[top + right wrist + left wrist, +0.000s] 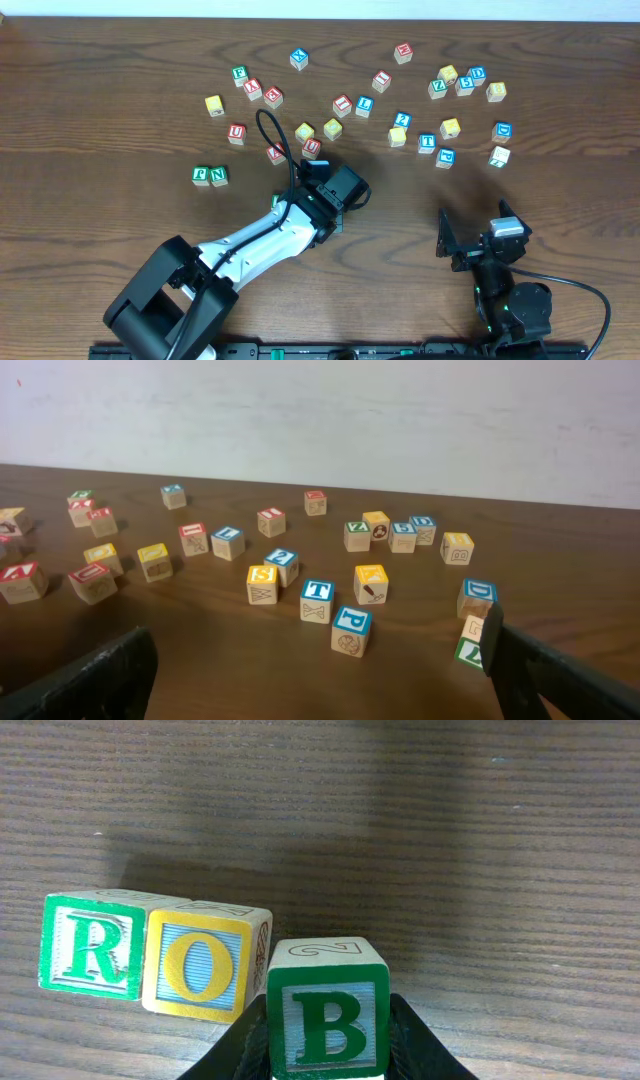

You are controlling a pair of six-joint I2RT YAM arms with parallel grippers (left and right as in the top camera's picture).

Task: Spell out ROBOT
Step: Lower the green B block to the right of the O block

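In the left wrist view, a green R block (pixel 90 945) and a yellow-and-blue O block (pixel 200 970) stand side by side on the wooden table. My left gripper (pixel 328 1005) is shut on a green B block (pixel 330 1032), held just right of the O and slightly nearer the camera. In the overhead view the left gripper (pixel 332 195) is at mid-table and covers these blocks. My right gripper (pixel 478 238) is open and empty near the front right, and it also shows in the right wrist view (pixel 320 680). A blue T block (pixel 427 142) stands among the loose blocks and appears in the right wrist view (pixel 317 600).
Several loose letter blocks are scattered across the far half of the table. A green pair of blocks (pixel 210 176) stands at the left. A blue P block (pixel 351 630) is nearest the right gripper. A black cable (pixel 268 130) loops above the left arm.
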